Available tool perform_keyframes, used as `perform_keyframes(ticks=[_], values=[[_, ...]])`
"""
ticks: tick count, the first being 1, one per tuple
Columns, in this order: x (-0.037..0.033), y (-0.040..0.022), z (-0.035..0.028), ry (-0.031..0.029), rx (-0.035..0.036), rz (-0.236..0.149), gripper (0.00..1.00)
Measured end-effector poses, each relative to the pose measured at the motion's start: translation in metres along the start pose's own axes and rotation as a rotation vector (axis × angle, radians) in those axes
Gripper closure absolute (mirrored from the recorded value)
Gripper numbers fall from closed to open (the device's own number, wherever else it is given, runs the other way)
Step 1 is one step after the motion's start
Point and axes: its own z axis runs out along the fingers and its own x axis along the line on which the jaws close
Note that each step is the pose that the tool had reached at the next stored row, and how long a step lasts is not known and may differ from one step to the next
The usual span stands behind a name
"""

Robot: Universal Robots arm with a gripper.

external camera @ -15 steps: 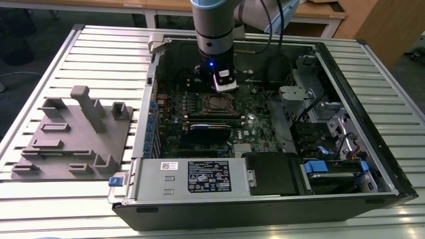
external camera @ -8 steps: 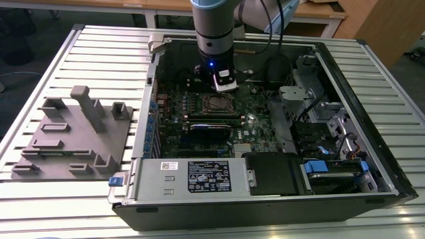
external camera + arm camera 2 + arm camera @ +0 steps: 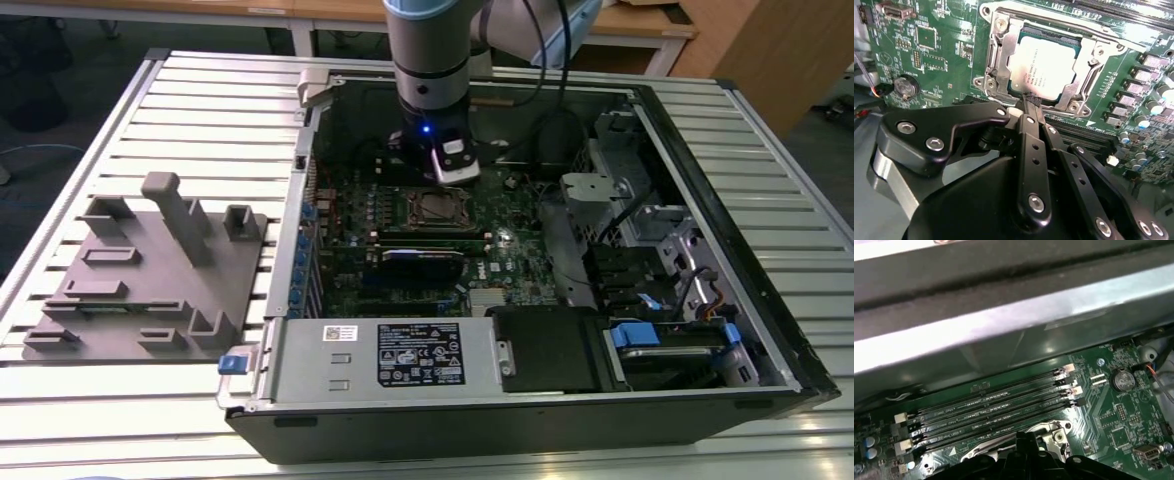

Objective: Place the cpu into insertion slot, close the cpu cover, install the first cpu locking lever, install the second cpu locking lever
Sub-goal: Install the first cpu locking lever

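Note:
The cpu [image 3: 1041, 67], a silvery square chip, lies flat in the insertion slot [image 3: 1051, 36] on the green motherboard. The cpu cover [image 3: 1004, 55], a silver frame, lies down around the chip's top. A thin metal lever rod [image 3: 1079, 27] runs along one side of the cover. My gripper [image 3: 1030, 100] is shut, its black fingertips together at the cover's edge with nothing seen between them. In the exterior view the gripper [image 3: 455, 172] hangs inside the open computer case, just above the socket [image 3: 438, 207].
Memory slots [image 3: 989, 412] run beside the socket, under the case wall [image 3: 1004, 325]. A black expansion card [image 3: 424, 255] lies in front of the socket. A power supply [image 3: 387, 352] fills the case front. A grey fixture [image 3: 147, 270] stands at the exterior view's left.

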Motion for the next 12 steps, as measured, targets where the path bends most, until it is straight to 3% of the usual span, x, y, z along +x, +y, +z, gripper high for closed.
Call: perform_keyframes(ticks=[2, 4, 7, 12], values=[[0.0000, 0.0000, 0.0000, 0.0032, 0.0043, -0.017, 0.89], [0.0000, 0.0000, 0.0000, 0.0064, 0.0183, -0.030, 0.89], [-0.0001, -0.0001, 0.0000, 0.0080, 0.0570, -0.046, 0.89], [-0.0002, -0.0003, 0.0000, 0.0042, 0.1235, -0.063, 0.89]])
